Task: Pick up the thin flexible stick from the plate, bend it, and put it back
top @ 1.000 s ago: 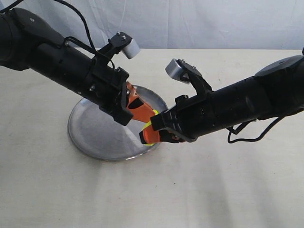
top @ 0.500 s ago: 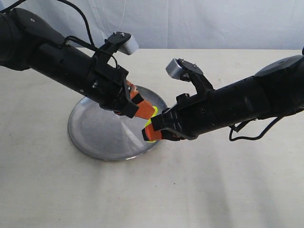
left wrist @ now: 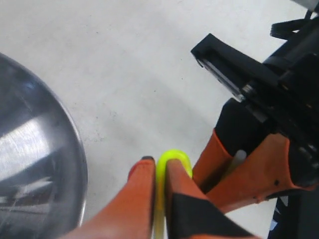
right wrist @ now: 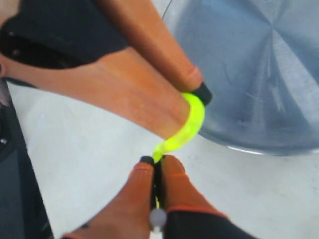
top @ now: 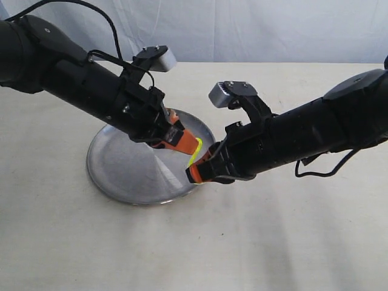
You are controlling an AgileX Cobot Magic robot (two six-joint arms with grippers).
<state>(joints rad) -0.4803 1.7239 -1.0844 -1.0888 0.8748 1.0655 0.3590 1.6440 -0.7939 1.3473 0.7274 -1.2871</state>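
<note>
Stick (right wrist: 192, 122) lifted, bent between left end effector (left wrist: 159, 168) and right end effector (right wrist: 156, 162), both clamped on it above plate (top: 115, 176) rim; putting back remains.

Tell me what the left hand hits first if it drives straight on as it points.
Probably the table just outside the rim of the plate; the right hand sits close beside that line, and depth is unclear.

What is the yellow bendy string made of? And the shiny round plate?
The thin flexible stick looks like soft, glossy plastic or rubber, perhaps over wire: it is bright yellow-green and curves smoothly without snapping. The plate looks like brushed steel: grey and shiny, with fine streaks that catch the light.
</note>
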